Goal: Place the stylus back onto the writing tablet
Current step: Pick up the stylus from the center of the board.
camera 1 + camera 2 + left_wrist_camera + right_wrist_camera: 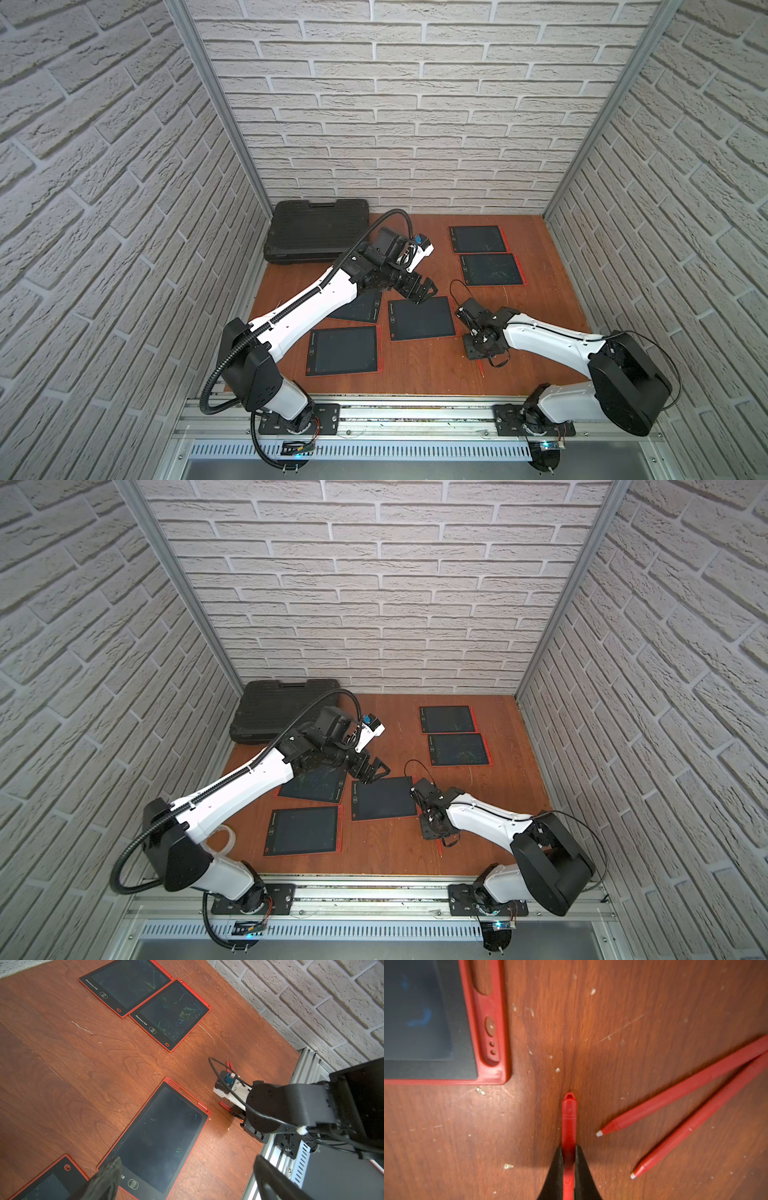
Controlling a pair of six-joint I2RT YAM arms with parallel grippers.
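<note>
White brick-pattern walls (415,104) box in a reddish wooden table (424,365) strewn with red-framed tablets. In both top views the writing tablet (422,319) that matters lies mid-table. The left gripper (423,292) hovers over its far edge, jaws spread and empty. The right arm (540,336) stoops to the wood just beside its right edge, and its wrist hides whatever it holds. From the left wrist camera, the pen slot (188,1095) along that same edge of the tablet looks empty. From the right wrist camera, the right gripper (568,1159) is pinched tight on a red stylus (569,1118). The stylus lies near the tablet's corner without touching it and runs roughly parallel to the slot. Two loose styluses (685,1088) lie on the side of it away from the tablet. Whether the held stylus has left the wood cannot be told. The step in hand looks like the pick-up, with the grasp made. The next move probably calls for a small lift, a sideways carry over the tablet's frame, and a shift along it until the stylus lines up with the slot. It should then be set down flat before the jaws let go.
</note>
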